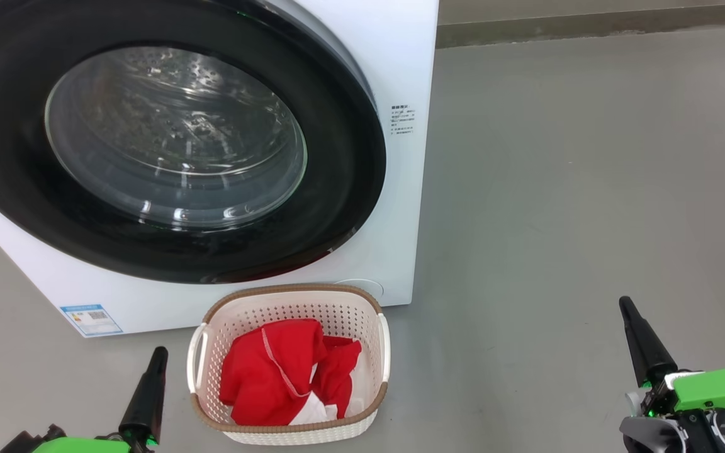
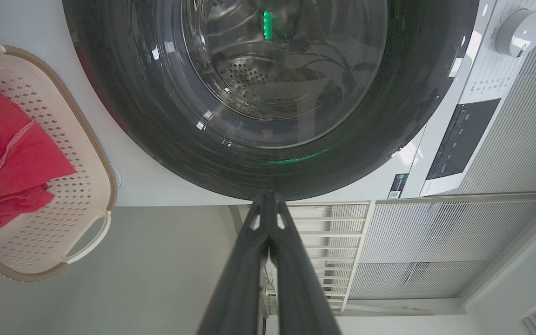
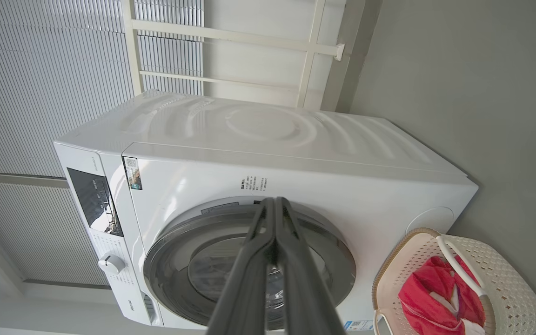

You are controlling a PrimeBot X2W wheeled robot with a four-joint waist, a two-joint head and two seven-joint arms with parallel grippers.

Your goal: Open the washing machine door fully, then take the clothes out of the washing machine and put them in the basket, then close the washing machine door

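Red fabric clothes (image 1: 274,371) lying in cream perforated basket (image 1: 287,290); black-rimmed round glass door (image 1: 174,138) seemingly shut; left gripper (image 1: 156,362), right gripper (image 1: 628,311) hanging clenched, empty. Press rim squarely, confirming latch.

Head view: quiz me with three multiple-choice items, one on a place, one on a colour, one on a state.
1. Where are the clothes?
A) in the drum
B) in the basket
C) on the floor

2. What colour is the basket's rim?
A) brown
B) blue
C) black

3. How does the washing machine door stand?
A) wide open
B) half open
C) shut

Answers:
1 B, the red fabric lies inside the basket's walls.
2 A, a brown woven band rings its top.
3 C, the door's black rim sits flat against the washing machine front.
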